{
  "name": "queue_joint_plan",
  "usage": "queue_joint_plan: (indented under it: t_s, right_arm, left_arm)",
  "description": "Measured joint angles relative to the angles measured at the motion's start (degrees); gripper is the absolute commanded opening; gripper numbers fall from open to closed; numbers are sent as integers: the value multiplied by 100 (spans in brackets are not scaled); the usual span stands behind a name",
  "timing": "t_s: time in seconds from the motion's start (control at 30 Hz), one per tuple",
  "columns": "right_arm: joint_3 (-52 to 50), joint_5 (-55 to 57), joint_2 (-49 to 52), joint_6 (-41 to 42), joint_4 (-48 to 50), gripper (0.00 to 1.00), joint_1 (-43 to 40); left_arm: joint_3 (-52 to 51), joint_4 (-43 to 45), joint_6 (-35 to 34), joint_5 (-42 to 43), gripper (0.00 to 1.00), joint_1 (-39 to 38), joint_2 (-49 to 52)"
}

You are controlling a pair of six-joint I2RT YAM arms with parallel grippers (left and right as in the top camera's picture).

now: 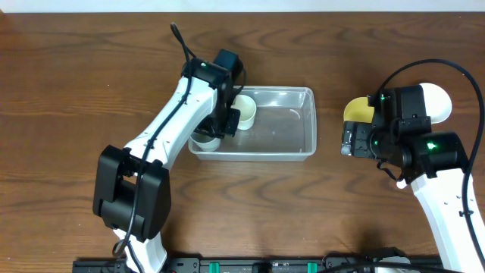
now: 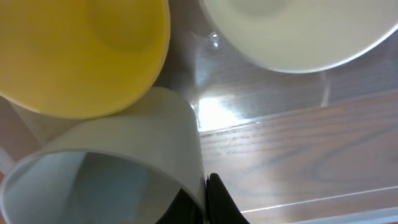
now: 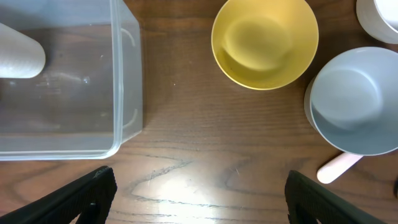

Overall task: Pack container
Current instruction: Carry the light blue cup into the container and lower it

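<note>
- My left arm [image 1: 170,125] reaches from the near edge of the table [image 1: 68,68] up to the left end of the container [image 1: 288,125], with the wrist tipped down over it.
- My left gripper [image 2: 204,198] is pinched tight on the rim wall of a pale cup [image 2: 124,149] at that end.
- The clear container sits mid-table, between my two arms.
- My right gripper [image 3: 199,199] hangs above bare wood between the container and a yellow bowl [image 3: 264,43], fingers spread wide and holding nothing.
</note>
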Motion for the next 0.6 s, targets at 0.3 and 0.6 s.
queue_joint_plan:
  t_s: [0.3,0.6]
  right_arm:
    - [0,0,0,0,0,88,0]
    - [0,-2,0,0,0,89,0]
  left_arm:
    - [-116,46,2,0,7,0,0]
    - [-116,44,22,0,17,0,0]
